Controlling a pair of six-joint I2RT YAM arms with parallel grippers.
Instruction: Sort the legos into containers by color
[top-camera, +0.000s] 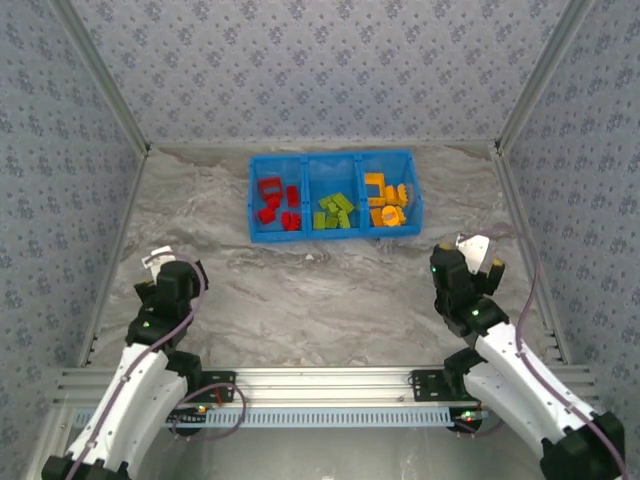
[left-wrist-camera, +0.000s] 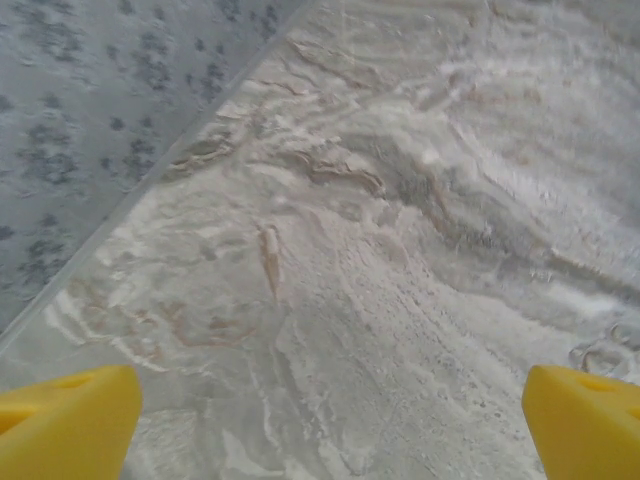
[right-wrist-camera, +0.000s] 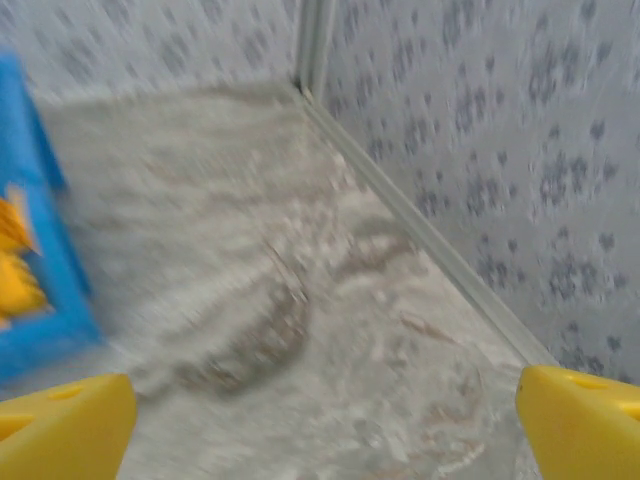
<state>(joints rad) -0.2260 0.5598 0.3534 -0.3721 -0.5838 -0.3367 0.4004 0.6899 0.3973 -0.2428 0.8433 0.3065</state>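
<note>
The blue three-compartment container (top-camera: 330, 156) sits at the far middle of the marble table. Red legos (top-camera: 272, 200) lie in its left compartment, lime green legos (top-camera: 334, 212) in the middle one, and orange-yellow legos (top-camera: 385, 200) in the right one. My left gripper (top-camera: 158, 262) hovers near the table's left side, well short of the bin. Its yellow fingertips (left-wrist-camera: 65, 420) stand wide open over bare marble (left-wrist-camera: 330, 425). My right gripper (top-camera: 478, 250) is at the near right, also open with nothing between its fingers (right-wrist-camera: 325, 425). The bin's corner (right-wrist-camera: 45, 300) with yellow legos (right-wrist-camera: 12, 275) shows at its left.
Patterned walls enclose the table on the left (top-camera: 70, 180), back and right (top-camera: 580, 170), with metal edge strips (right-wrist-camera: 430, 240) along their base. A metal rail (top-camera: 320, 380) carrying both arm bases runs along the near edge. Bare marble (top-camera: 320, 290) lies between the grippers and the bin.
</note>
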